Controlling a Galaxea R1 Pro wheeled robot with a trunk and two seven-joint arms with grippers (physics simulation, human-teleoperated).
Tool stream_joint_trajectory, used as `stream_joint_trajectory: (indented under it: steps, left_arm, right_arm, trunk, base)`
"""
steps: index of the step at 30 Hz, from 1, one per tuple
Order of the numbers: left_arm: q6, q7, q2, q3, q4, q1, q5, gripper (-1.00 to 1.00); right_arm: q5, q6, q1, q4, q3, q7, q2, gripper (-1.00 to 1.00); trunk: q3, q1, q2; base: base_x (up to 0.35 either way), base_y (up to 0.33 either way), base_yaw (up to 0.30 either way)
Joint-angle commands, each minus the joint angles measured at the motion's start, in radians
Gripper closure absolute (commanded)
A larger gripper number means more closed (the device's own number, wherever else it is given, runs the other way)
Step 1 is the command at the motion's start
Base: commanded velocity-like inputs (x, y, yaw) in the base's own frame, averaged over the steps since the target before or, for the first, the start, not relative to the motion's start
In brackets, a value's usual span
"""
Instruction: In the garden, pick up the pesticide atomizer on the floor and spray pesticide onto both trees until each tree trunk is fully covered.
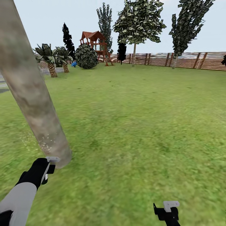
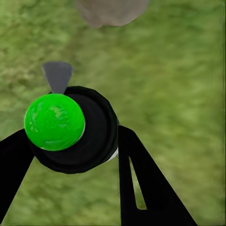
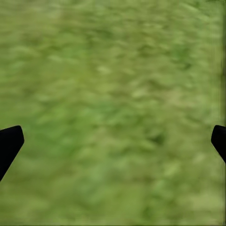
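Observation:
A thick, mottled grey-brown tree trunk point(image 1: 28, 94) slants across the left of the head view, with pale specks low on its bark. Its base point(image 2: 110, 10) lies just ahead of my left gripper point(image 1: 47, 169). That gripper point(image 2: 75, 155) is shut on the pesticide atomizer point(image 2: 94, 136), a dark round bottle with a bright green blob on top. The bottle's light-grey nozzle point(image 2: 57, 75) points toward the trunk base. A second tree point(image 1: 138, 22) with blocky green leaves stands far off by the fence. My right gripper point(image 1: 168, 210) hangs open over bare grass point(image 3: 113, 141).
Lawn stretches ahead and to the right up to a brown slat fence point(image 1: 188, 60). Far back stand a red playset point(image 1: 94, 44), a round bush point(image 1: 86, 56), short palms point(image 1: 50, 58) and dark columnar trees point(image 1: 67, 37).

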Motion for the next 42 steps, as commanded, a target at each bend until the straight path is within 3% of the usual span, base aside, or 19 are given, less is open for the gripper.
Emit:
stream_joint_trajectory:
  steps: [1,17,33,42]
  left_arm:
    - [0.004,-0.005,-0.001,0.003,-0.002,-0.001,-0.007,1.0]
    - [0.004,-0.004,-0.003,0.003,-0.002,-0.001,-0.007,1.0]
    - [0.004,-0.004,-0.002,0.004,-0.007,-0.001,-0.007,1.0]
    - [0.004,-0.003,0.002,0.004,-0.012,-0.001,-0.011,1.0]
  right_arm:
    - [0.011,-0.003,-0.001,0.001,-0.007,-0.003,0.0,-1.0]
    - [0.011,-0.003,-0.001,0.002,-0.007,-0.003,0.002,-1.0]
    - [0.011,-0.003,-0.001,0.001,-0.007,-0.005,0.002,-1.0]
    - [0.011,-0.003,-0.001,0.002,-0.007,-0.005,0.002,-1.0]
  trunk:
    - [-0.001,0.0,0.0]
    - [-0.001,0.0,0.0]
    - [-0.001,0.0,0.0]
    - [-0.001,0.0,0.0]
  base:
    - [0.175,-0.254,0.015]
    - [0.175,-0.254,0.209]
    - [0.175,-0.254,0.028]
    - [0.172,-0.254,0.261]
